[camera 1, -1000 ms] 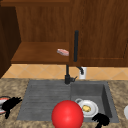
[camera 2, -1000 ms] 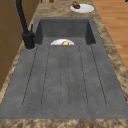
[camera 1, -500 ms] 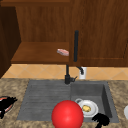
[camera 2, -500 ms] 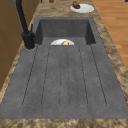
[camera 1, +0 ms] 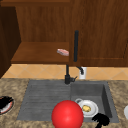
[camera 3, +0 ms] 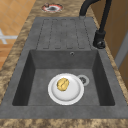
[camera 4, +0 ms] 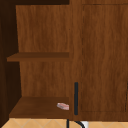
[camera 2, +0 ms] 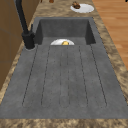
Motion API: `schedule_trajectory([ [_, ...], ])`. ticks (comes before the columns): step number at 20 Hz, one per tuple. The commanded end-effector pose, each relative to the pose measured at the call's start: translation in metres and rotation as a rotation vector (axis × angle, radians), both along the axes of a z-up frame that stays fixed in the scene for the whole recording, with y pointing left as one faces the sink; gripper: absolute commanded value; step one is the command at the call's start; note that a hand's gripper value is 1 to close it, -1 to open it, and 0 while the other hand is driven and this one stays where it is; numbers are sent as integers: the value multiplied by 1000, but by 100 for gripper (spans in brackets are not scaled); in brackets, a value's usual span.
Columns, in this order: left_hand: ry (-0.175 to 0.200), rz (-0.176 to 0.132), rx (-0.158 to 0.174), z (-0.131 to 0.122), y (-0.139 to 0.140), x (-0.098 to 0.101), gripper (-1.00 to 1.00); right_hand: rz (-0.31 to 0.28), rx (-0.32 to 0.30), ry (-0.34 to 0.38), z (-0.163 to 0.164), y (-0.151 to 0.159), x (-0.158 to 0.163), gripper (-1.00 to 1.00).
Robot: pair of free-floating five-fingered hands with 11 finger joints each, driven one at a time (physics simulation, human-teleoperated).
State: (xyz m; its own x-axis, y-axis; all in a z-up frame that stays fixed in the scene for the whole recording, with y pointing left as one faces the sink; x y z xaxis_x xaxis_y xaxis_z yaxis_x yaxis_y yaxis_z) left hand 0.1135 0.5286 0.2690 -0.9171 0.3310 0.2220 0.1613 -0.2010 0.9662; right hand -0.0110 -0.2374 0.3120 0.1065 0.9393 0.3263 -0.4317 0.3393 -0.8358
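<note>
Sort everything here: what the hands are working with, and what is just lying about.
In hand: left hand over red-rimmed plate; right hand by sink plate with yellow food.
Lying about: red ball, faucet, pink block on shelf, far counter plate.

The front view faces the sink (camera 1: pixel 107 100) head-on, faucet (camera 1: pixel 67 75) at 12 o'clock, the left and right side views look along it from opposite ends, nearer, sharing the plate (camera 3: pixel 66 88), while the upper view faces the cabinet shelf (camera 4: pixel 37 107) above.
</note>
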Motion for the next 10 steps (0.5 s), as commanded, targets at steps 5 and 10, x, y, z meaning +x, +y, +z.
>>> schedule_trajectory([
  [5,77,43,-26,0,32,6,-100,0,0,0,0,0,0,0],
  [10,148,55,2,-8,48,10,-100,0,0,0,0,0,0,0],
])
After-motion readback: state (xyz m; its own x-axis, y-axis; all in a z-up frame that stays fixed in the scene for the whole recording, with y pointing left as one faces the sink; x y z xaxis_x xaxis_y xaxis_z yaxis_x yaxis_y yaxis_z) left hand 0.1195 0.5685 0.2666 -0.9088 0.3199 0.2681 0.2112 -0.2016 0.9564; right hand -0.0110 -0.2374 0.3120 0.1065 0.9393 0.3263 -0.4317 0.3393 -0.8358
